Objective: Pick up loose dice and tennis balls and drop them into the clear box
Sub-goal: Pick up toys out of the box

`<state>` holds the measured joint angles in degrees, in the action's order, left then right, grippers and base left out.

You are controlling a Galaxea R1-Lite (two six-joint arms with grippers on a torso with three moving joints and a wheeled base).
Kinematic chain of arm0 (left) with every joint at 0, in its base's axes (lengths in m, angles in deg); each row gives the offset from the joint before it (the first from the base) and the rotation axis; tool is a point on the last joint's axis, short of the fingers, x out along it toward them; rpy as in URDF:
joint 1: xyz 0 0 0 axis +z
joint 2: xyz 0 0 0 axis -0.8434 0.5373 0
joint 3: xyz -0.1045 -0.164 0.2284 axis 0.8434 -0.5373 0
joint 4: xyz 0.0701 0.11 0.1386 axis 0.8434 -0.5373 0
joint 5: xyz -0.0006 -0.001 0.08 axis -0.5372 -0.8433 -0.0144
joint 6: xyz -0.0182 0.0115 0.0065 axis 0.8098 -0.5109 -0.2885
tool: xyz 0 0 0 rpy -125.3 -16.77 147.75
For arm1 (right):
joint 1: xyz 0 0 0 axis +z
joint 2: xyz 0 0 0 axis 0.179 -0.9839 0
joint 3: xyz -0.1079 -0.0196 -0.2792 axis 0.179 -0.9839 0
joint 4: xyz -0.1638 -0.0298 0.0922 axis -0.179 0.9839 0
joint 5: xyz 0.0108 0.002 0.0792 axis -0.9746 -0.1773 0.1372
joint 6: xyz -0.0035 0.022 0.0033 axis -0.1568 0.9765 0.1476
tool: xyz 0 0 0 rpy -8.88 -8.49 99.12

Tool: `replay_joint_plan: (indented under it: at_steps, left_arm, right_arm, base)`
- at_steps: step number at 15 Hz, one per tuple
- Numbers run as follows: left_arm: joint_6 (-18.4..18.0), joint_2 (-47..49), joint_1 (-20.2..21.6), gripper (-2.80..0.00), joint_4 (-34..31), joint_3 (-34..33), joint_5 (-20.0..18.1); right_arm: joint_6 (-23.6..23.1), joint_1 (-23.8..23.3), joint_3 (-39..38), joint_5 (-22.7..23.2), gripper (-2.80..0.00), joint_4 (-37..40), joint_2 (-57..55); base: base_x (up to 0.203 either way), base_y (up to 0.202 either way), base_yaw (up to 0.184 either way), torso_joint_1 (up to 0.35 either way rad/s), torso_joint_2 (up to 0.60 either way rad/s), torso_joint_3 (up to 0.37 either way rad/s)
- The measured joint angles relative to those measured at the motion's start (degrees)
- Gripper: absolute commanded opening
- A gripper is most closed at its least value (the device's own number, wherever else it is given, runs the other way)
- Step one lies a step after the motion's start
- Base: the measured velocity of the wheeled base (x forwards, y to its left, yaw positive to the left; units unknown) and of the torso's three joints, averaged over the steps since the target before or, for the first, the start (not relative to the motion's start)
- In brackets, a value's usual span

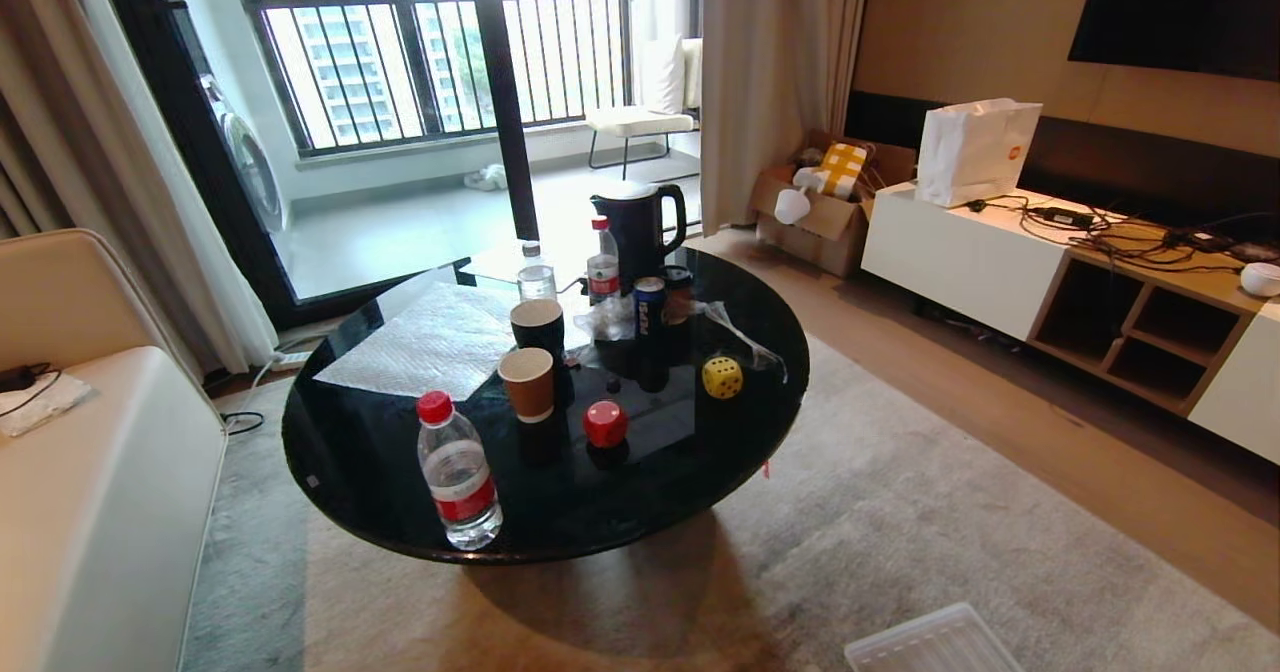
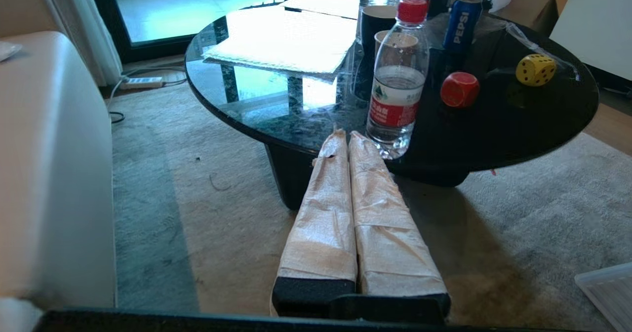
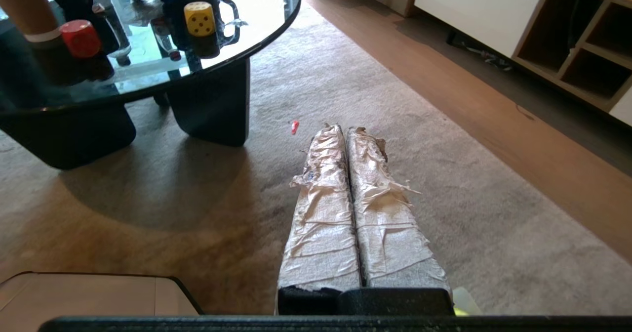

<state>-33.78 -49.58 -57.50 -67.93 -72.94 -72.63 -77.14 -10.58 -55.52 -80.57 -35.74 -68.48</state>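
Landmark: round black glass surface [image 1: 400, 472] on the grey carpet [image 1: 900, 532], middle of the room.

- Cream sofa [image 1: 90, 512] on the robot's left of the surface; white and wood TV cabinet [image 1: 1000, 252] well apart on its right, white paper bag [image 1: 975, 152] on top.
- Sheet of white bubble wrap [image 1: 430, 342] lies flat on the far-left part of the surface.
- Black electric kettle [image 1: 635, 222] stands at the far edge of the surface.
- Clear water bottle with red cap and red label [image 1: 458, 477] upright near the surface's front edge.
- Brown paper cup [image 1: 527, 382] just behind that bottle, black paper cup [image 1: 538, 327] behind it; blue Pepsi can [image 1: 650, 307] near the centre.
- Red die [image 1: 606, 423] on the surface, just right of the brown cup.
- Yellow die with dark pips [image 1: 722, 377] on the surface, right of the red die, apart from it and nearer the right rim.
- Translucent ribbed plastic piece [image 1: 930, 642] on the carpet, front-right of the surface, cut off by the frame edge; can't tell whether it's the box or a lid.
- Left gripper [image 2: 344, 134]: tape-wrapped fingers [image 2: 321, 223] pressed together, empty, in front of the surface and not touching it.
- Right gripper [image 3: 340, 129]: wrapped fingers [image 3: 390, 233] pressed together, empty, over the carpet to the front-right of the surface.

No tennis balls in view.
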Motion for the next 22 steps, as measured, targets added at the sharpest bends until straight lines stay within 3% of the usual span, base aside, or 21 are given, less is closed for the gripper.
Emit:
replay_joint_plan:
  at_steps: [8, 16, 22]
  left_arm:
    - [0.0, 0.0, 0.0, -2.80, 0.0, 0.0, 0.0]
    - [0.0, 0.0, 0.0, -2.80, 0.0, 0.0, 0.0]
    - [0.1, 0.0, 0.0, -2.80, 0.0, 0.0, 0.0]
  right_arm:
    - [0.1, 0.1, 0.0, 0.0, -2.80, 0.0, 0.0]
    - [-0.3, 0.1, -0.1, 0.0, -2.80, -0.1, 0.0]
    - [0.0, 0.0, -0.1, 0.1, -2.80, -0.1, 0.0]
  base:
    - [0.174, 0.000, -0.002, 0.003, 0.00, 0.002]
    - [0.000, 0.000, 0.000, 0.000, 0.00, -0.003]
    - [0.000, 0.000, 0.000, 0.005, 0.00, -0.174]
